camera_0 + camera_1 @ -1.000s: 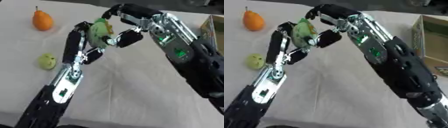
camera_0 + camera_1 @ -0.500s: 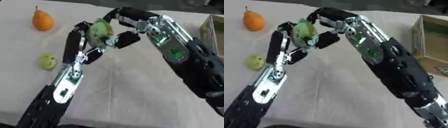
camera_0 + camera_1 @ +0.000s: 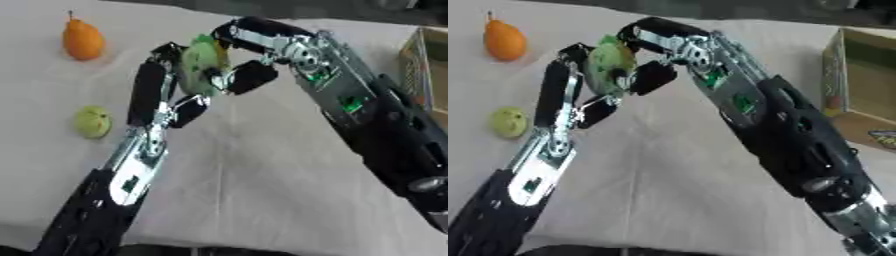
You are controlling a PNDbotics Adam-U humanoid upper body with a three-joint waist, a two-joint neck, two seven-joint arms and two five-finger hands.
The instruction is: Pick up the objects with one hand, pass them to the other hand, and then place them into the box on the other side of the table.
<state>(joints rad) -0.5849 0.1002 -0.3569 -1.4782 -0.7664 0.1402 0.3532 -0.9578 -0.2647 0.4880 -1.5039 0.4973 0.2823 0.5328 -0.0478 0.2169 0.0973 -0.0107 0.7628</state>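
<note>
A pale cloth-covered table [image 3: 262, 200] fills the view, dark background beyond its far edge.

A pale green fruit [image 3: 199, 67] sits between black-and-silver hands, beside an orange pear [image 3: 82, 40], a yellow-green apple [image 3: 92, 122], a white tablecloth [image 3: 254, 165] and a tan box [image 3: 866, 95].

Bench: my bench [image 3: 262, 190] wears a pale, faintly creased cloth.
Far left: an orange pear-shaped fruit [image 3: 82, 40] lies there.
Left edge: a small green fruit [image 3: 92, 121] rests, well apart from it.
Right edge: a cardboard box [image 3: 866, 95] stands open-topped.
</note>
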